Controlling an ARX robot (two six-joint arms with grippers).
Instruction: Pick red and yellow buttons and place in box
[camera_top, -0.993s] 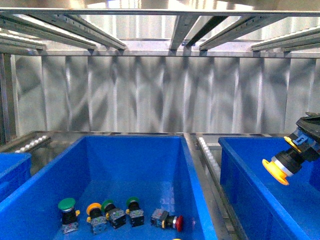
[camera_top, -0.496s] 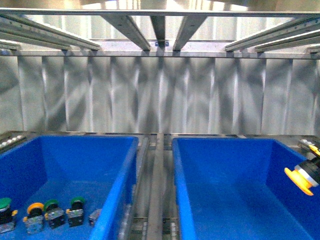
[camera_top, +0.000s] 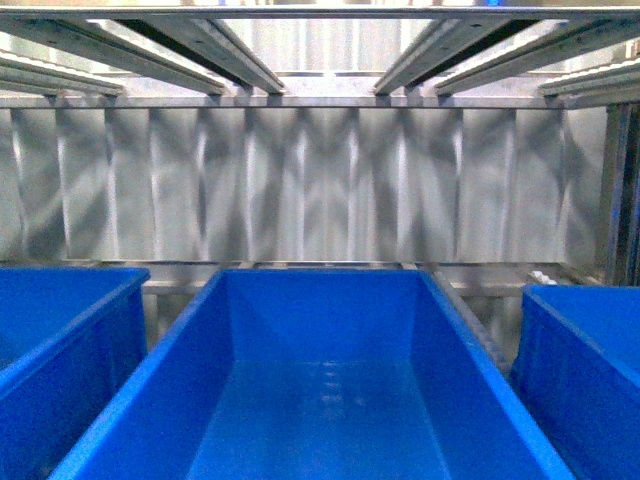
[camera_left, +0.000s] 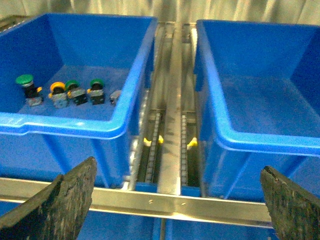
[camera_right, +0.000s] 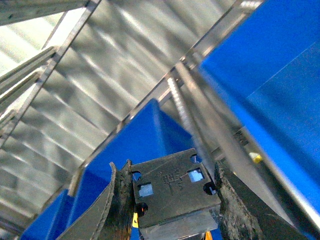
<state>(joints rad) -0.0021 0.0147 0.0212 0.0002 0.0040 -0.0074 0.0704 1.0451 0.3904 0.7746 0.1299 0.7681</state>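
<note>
Blue plastic dominates: in the front view a deep, bare rectangular bright-blue box (camera_top: 320, 400) fills the middle, flanked by the cut-off corners of two like bins, with neither arm in sight. From the left wrist view, the left end effector (camera_left: 175, 200) is spread wide and empty, only its two dark finger pads (camera_left: 65, 200) showing, well short of both bins. Ahead of it and to one side, a blue bin (camera_left: 75, 125) holds green-capped switches (camera_left: 96, 91) and one yellow-capped button (camera_left: 57, 94), small and blurred; between the bins runs a metal roller rail (camera_left: 172, 100). The right end effector (camera_right: 167, 200) is clenched on the grey block body of a button (camera_right: 172, 187), its cap hidden.
</note>
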